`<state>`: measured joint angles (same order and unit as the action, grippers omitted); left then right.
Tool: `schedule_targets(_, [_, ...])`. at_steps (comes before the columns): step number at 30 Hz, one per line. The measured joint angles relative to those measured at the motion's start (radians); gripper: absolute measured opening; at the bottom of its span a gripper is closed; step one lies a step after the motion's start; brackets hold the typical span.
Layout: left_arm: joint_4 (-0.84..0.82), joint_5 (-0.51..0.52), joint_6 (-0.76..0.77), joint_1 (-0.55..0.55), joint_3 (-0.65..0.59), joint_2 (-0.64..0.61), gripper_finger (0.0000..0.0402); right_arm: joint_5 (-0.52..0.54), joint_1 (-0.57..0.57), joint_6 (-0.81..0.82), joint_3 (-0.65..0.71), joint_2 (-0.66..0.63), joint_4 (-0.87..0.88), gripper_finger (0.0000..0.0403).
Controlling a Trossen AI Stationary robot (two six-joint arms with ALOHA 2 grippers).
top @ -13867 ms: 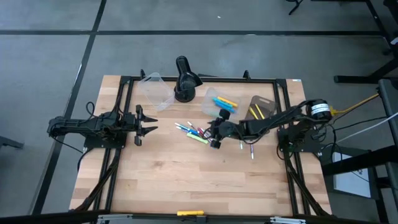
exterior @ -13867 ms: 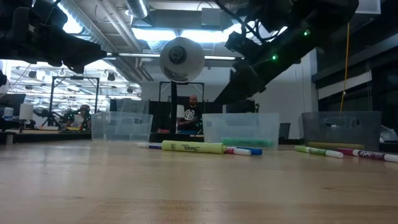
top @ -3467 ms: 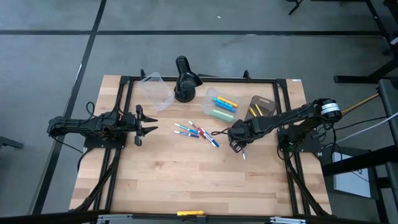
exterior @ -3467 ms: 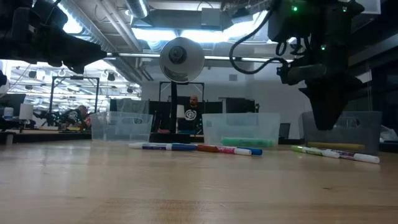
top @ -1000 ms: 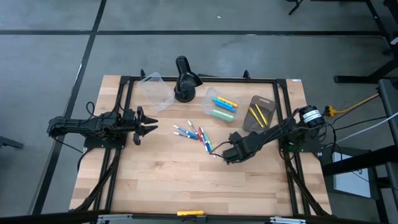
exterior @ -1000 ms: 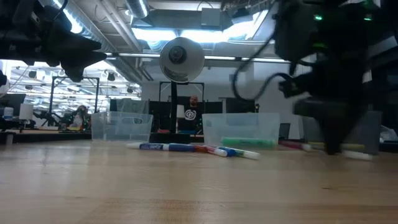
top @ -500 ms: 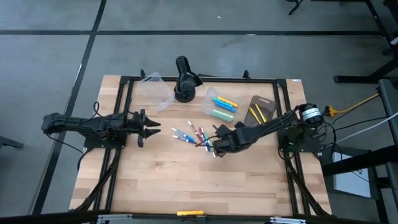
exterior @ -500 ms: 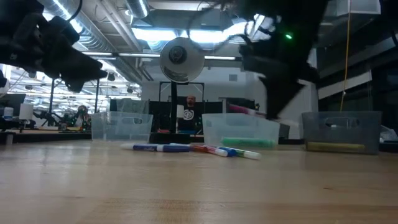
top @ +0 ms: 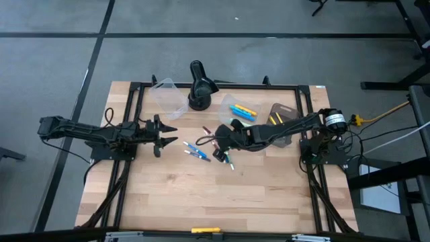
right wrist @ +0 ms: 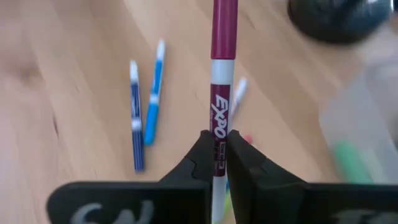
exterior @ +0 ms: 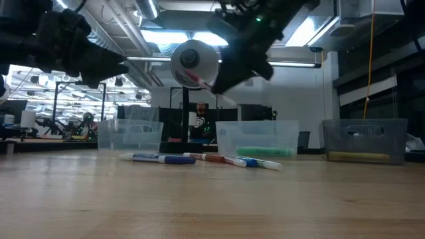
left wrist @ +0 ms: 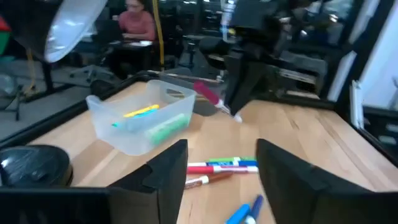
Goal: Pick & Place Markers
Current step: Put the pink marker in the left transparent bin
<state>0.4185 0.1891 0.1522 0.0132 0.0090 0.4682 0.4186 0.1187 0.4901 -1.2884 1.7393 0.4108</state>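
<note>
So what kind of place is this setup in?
Probably a robotics lab or open workshop. Exposed ceiling ducts run overhead, more workbenches stand in the background, and a person sits working at a desk beyond the table.

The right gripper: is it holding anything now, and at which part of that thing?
The right gripper holds a magenta marker, fingers pinched on the white barrel near the EXPO print, magenta cap end sticking out ahead. The left gripper is open, holding nothing.

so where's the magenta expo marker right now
The magenta marker is clamped in the right hand, lifted off the table above the loose markers, mid-table in the high view.
</note>
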Motion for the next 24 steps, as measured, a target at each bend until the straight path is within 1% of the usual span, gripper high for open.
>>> schedule_targets(4, [0.127,0.035,0.069,0.0,0.0,0.101,0.0214,-0.002,-0.016,-0.106,0.0,0.0,-0.132,0.0022])
schedule_targets(7, [0.269,0.027,0.077,0.0,0.0,0.177,0.0223,-0.013,-0.028,-0.174,0.0,0.0,-0.211,0.0023])
schedule_targets(12, [0.425,0.027,0.097,0.001,0.002,0.313,0.0221,-0.071,-0.046,-0.253,0.0,0.0,-0.313,0.0023])
schedule_targets(17, [0.575,0.026,0.1,0.001,0.038,0.469,0.0217,-0.081,-0.05,-0.303,0.0,0.0,-0.37,0.0023])
schedule_targets(19, [0.615,0.025,0.099,0.001,0.065,0.534,0.0217,-0.085,-0.051,-0.319,0.0,0.0,-0.391,0.0023])
schedule_targets(21, [0.622,0.017,0.083,0.001,0.106,0.597,0.0218,-0.106,-0.052,-0.324,0.0,0.0,-0.407,0.0024])
schedule_targets(24, [0.623,0.006,0.048,0.001,0.165,0.689,0.0219,-0.108,-0.052,-0.34,0.0,-0.001,-0.419,0.0023])
